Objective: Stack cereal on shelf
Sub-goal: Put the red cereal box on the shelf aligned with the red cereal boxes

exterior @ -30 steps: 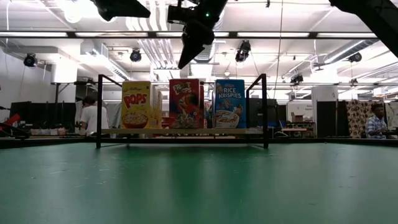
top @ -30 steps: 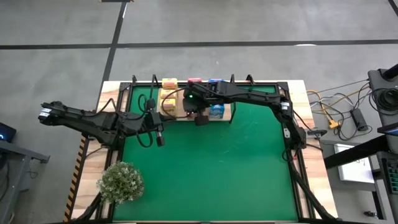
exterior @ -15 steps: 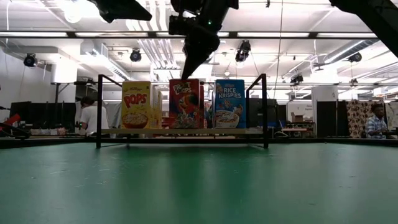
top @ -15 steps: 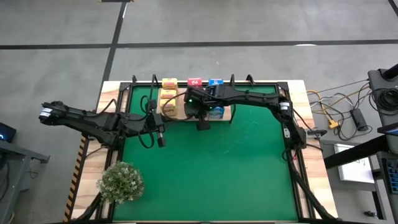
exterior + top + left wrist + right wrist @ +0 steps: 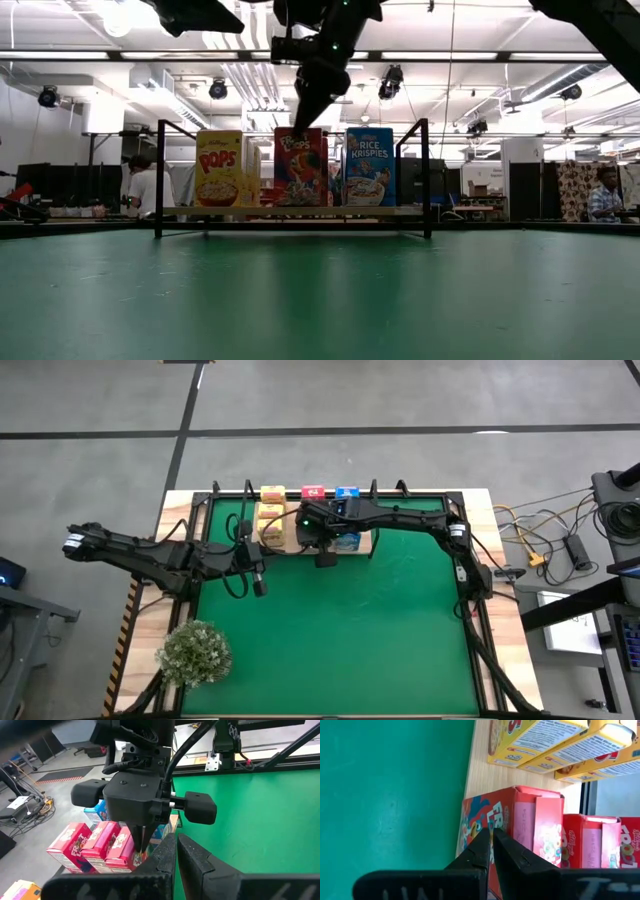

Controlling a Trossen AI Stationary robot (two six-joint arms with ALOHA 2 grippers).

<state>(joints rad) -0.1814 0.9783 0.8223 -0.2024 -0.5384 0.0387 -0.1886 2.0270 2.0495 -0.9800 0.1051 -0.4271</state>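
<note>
Cereal is the matter here, and the front pink-red carton (image 5: pixel 520 830) lies directly under the right gripper (image 5: pixel 491 840), whose two dark fingers are pressed together with nothing between them, their joined tip at the top front edge of that carton; whether it actually touches the card cannot be told for certain, though the low view shows the tip (image 5: pixel 300 118) meeting the carton's upper edge (image 5: pixel 299 167). From that tip outward, the pink-red row runs back across the shelf (image 5: pixel 372 542), a second and third pink-red carton (image 5: pixel 592 845) standing behind the front one, so the row's long line goes away from the green mat (image 5: pixel 340 630) toward the far side of the table. The yellow cartons (image 5: pixel 270 520) stand in their own row on one side, the blue cartons (image 5: pixel 347 538) on the other, all upright on the wooden board. In my judgement the closed fingers are placed to nudge or square the front carton, not to pick it up, so what counts is that the carton sits just beyond and below the tip, and a push would drive it back along its row. The left gripper (image 5: pixel 257 586), also closed and empty, hangs over the mat in front of the yellow row, farther from the pink-red carton than the right one.
</note>
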